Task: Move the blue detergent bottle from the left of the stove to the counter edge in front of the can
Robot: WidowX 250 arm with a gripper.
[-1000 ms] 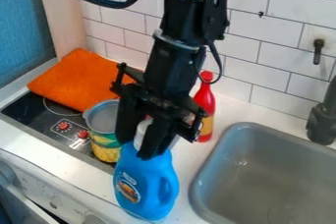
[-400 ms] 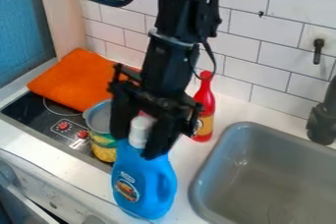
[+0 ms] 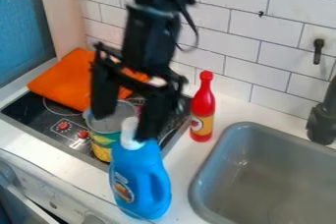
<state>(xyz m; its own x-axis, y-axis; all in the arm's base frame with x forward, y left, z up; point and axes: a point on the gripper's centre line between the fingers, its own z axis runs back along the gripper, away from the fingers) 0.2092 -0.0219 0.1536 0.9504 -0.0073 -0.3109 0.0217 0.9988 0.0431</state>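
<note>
Rising and drifting left, the black gripper (image 3: 125, 127) has opened wider than in the earlier frames, its two fingers now well apart rather than close around the neck of the blue bottle (image 3: 140, 181). It appears to hold nothing, so the bottle seems released and bearing its own weight on the near part of the white counter (image 3: 190, 166), left of the gray sink (image 3: 263, 169). The white cap (image 3: 130, 132) is just beside the right fingertip in the view; whether they touch cannot be told. The bottle itself has shifted a little: its cap is farther left, and its label (image 3: 122, 188) is turned more to the left. Its long axis runs roughly vertically, base down and cap up, with the top leaning slightly left, while the molded handle (image 3: 159, 186) is on the right side. Behind its left shoulder is an open can (image 3: 103, 139); the red bottle (image 3: 203, 107) stands upright farther back to the right, and the orange cloth (image 3: 66, 78) lies at the far left.
</note>
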